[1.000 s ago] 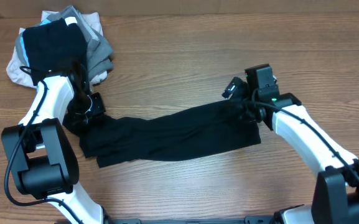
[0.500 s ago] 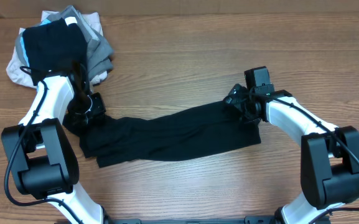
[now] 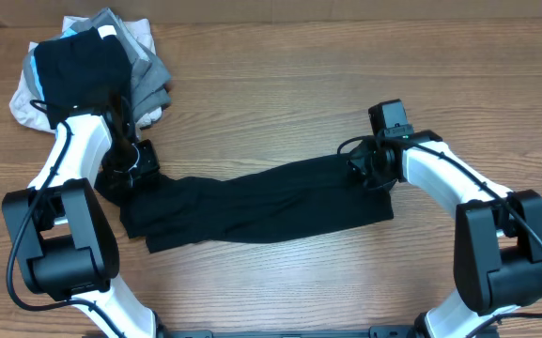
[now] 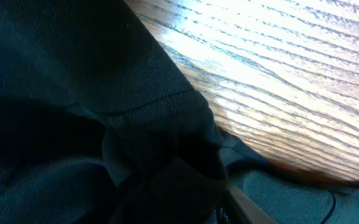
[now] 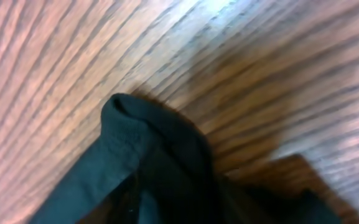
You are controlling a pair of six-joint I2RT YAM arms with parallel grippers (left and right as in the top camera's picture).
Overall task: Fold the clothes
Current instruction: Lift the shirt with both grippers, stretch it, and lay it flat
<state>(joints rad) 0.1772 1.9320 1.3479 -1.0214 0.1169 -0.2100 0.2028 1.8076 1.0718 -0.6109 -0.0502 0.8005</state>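
The black shirt (image 3: 252, 202) lies in a long band across the wooden table (image 3: 280, 84), between the two arms. The left gripper (image 3: 123, 171) sits on its left end and the right gripper (image 3: 366, 171) on its upper right corner. Fabric bunches at both, and the left gripper holds it, but the right one's jaws are hidden, so whether it clamps the fabric cannot be told.

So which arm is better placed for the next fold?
Probably the right gripper: it is at one end of the black shirt, while the left gripper, on the other end, sits close to the garment pile.
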